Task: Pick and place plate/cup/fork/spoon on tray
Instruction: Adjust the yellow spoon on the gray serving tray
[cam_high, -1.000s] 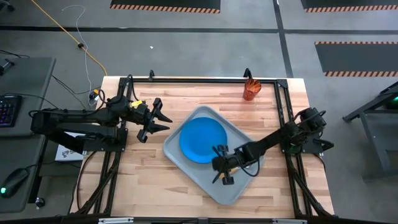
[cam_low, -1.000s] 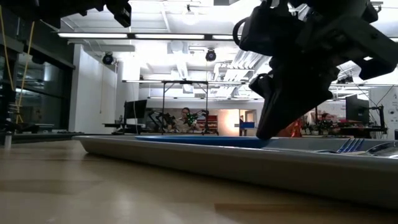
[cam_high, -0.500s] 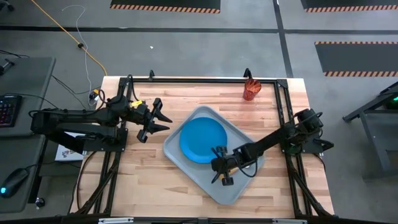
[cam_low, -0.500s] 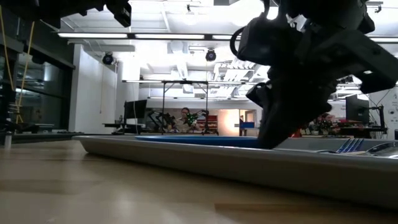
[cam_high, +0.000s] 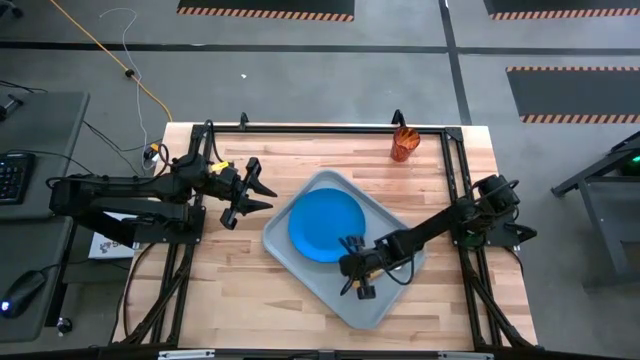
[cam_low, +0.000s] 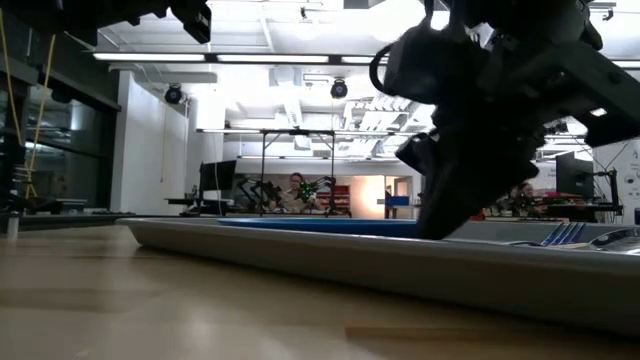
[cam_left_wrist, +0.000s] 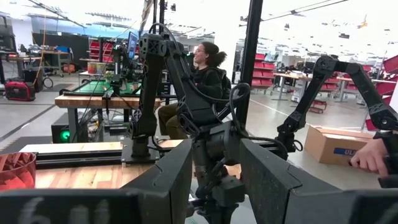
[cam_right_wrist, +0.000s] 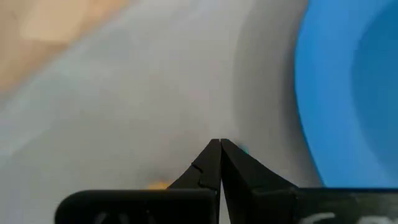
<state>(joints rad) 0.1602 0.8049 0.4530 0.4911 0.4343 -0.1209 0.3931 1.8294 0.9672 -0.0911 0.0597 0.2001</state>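
The pale grey tray (cam_high: 378, 300) lies slantwise mid-table with the blue plate (cam_high: 325, 225) flat in its far half. My right gripper (cam_high: 346, 268) is shut and slants down into the tray beside the plate's rim (cam_right_wrist: 323, 93). A teal sliver of the fork (cam_right_wrist: 244, 150) shows right by its fingertips, and the fork's tines (cam_low: 563, 235) lie in the tray. An orange speck (cam_right_wrist: 158, 185), probably the spoon, peeks out under the gripper. The red-orange cup (cam_high: 402, 146) stands on the table near its far edge. My left gripper (cam_high: 268, 197) hangs open above the table, left of the tray. My right gripper's shut fingertips (cam_right_wrist: 214, 155) point slanting down at the tray's floor (cam_right_wrist: 155, 112), just beside the plate's rim. I cannot tell whether they touch the floor or the teal sliver of the fork next to them; the gripper itself hides the spot.
Bare wood lies left of the tray and along the near edge (cam_high: 230, 300). Black frame rails (cam_high: 320, 128) run along the table's far side and down both sides. A person sits at a bench in the room beyond (cam_left_wrist: 208, 68).
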